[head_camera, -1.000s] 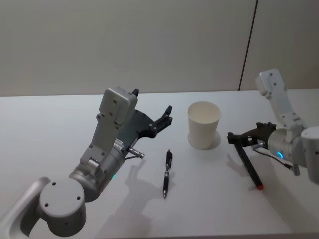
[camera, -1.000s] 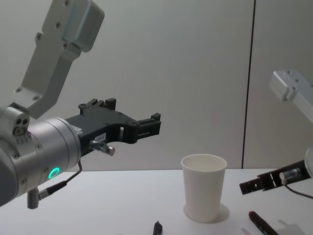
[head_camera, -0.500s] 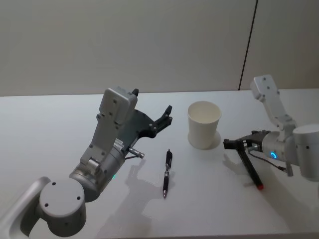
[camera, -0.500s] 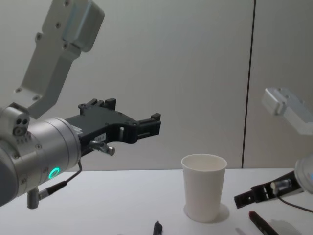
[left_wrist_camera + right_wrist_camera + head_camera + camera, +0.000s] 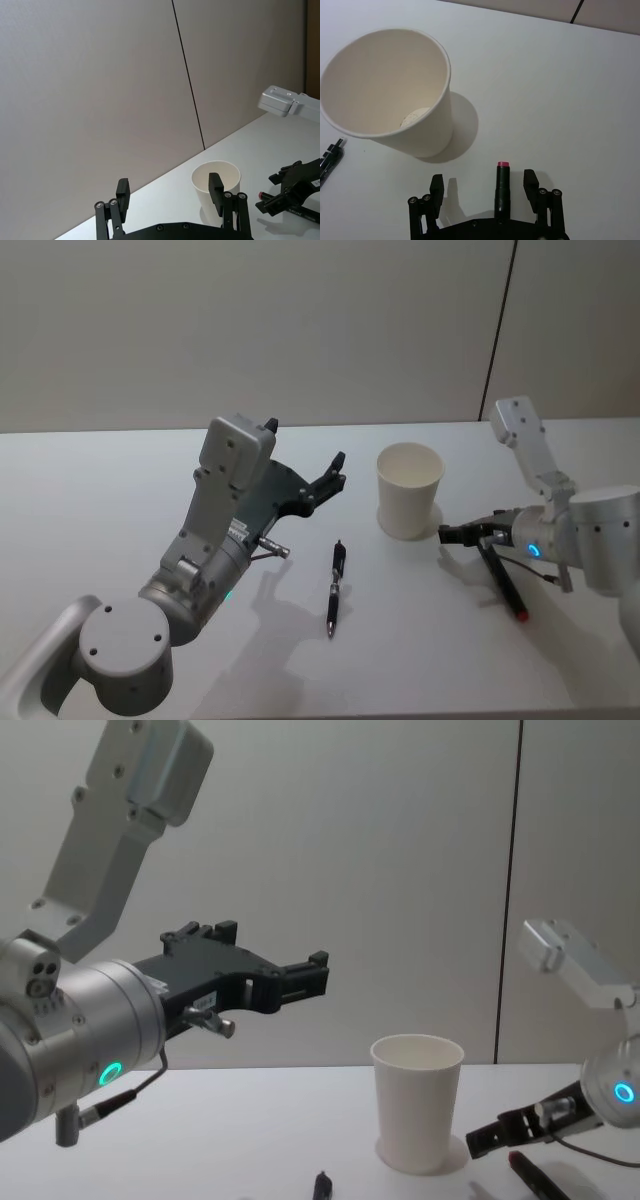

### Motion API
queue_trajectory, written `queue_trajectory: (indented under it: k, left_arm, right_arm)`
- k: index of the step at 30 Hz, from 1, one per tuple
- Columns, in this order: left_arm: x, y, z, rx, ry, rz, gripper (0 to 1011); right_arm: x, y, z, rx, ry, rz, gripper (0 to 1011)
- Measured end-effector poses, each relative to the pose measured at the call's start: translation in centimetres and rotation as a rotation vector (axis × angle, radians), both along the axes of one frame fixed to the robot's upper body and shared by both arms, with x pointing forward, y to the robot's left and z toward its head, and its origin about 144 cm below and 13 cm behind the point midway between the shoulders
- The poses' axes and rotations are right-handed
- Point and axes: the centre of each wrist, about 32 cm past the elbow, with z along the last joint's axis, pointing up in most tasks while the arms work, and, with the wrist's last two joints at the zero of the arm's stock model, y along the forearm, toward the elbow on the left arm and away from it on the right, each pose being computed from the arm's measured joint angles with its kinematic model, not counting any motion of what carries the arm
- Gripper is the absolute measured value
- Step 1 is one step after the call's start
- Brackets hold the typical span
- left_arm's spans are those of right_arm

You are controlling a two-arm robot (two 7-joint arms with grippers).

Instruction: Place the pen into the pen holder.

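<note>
Now | right pincer [image 5: 450, 534] lower, nearer pen holder [image 5: 409, 492] | left pincer [image 5: 335, 476] unmoved

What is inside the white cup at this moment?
Nothing can be seen in it: the cup shows only its bare inner wall and a small patch of its bottom. Its near wall covers the rest of the bottom.

You've got a plain white table [image 5: 120, 470], matte top, running L to R across the head view. Behind it there's a grey-beige wall [image 5: 250, 330] in flat panels. One thin dark vertical seam [image 5: 498, 330] splits the panels right of centre and runs down to the table's far edge.
</note>
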Motion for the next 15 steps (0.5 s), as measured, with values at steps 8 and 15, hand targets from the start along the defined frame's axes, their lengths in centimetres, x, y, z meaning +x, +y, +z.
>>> queue_trajectory:
  k: [8, 15]
  left_arm:
    - [0.0, 0.0, 0.0, 0.000, 0.000, 0.000, 1000]
    - [0.0, 0.0, 0.0, 0.000, 0.000, 0.000, 1000]
  right_arm:
    - [0.7, 0.0, -0.4, -0.003, 0.011, -0.011, 1001]
    - [1.2, -0.1, -0.8, -0.013, 0.019, -0.021, 1001]
